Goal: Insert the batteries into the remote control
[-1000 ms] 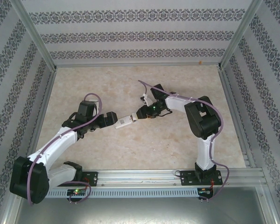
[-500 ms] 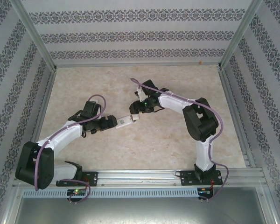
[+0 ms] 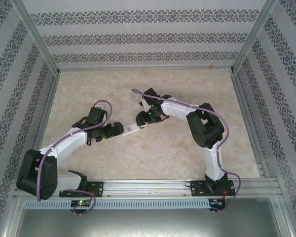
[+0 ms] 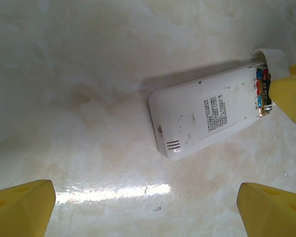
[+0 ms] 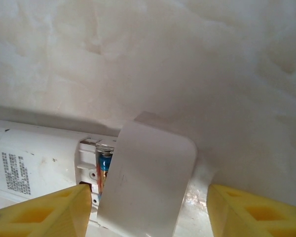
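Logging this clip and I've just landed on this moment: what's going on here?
A white remote lies back-up on the table. The battery bay at one end is open, with batteries seated inside, and the loose cover rests tilted over it. The right gripper hangs over that end, jaws open on either side of the cover. The left gripper hovers by the remote's other end, jaws wide open, holding nothing.

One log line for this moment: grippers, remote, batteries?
left gripper: open, facing remote | right gripper: open, astride cover | batteries: seated in remote
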### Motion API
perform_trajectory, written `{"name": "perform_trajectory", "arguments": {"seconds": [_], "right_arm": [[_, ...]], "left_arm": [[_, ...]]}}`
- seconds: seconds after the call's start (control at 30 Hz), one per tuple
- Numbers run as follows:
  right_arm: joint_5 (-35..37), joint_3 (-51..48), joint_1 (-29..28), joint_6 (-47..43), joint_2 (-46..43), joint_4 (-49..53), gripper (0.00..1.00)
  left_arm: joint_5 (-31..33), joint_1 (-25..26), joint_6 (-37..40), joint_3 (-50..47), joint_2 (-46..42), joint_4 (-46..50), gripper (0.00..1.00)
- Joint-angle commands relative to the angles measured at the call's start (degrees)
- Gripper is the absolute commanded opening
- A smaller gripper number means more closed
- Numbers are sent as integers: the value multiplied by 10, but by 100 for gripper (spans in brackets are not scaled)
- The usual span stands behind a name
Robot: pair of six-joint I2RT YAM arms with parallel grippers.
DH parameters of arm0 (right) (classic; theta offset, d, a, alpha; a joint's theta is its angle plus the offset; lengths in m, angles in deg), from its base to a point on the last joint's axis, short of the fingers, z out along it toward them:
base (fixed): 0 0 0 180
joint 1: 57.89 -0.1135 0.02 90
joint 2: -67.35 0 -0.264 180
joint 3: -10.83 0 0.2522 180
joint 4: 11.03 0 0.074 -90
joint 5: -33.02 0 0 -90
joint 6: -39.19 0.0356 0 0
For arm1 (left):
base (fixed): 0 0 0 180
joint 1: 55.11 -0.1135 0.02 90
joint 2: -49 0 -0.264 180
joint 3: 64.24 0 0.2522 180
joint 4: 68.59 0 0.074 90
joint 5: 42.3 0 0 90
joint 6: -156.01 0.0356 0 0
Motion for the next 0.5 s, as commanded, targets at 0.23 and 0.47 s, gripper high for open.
{"name": "perform_trajectory", "arguments": {"seconds": [0.23, 0.47], "right_arm": [[37, 37, -12, -26, 26, 47, 45], [16, 20, -11, -32, -16, 22, 41]], "left_arm": [[16, 4, 6, 2, 2, 1, 96], [15, 5, 4, -2, 1, -4, 97]]}}
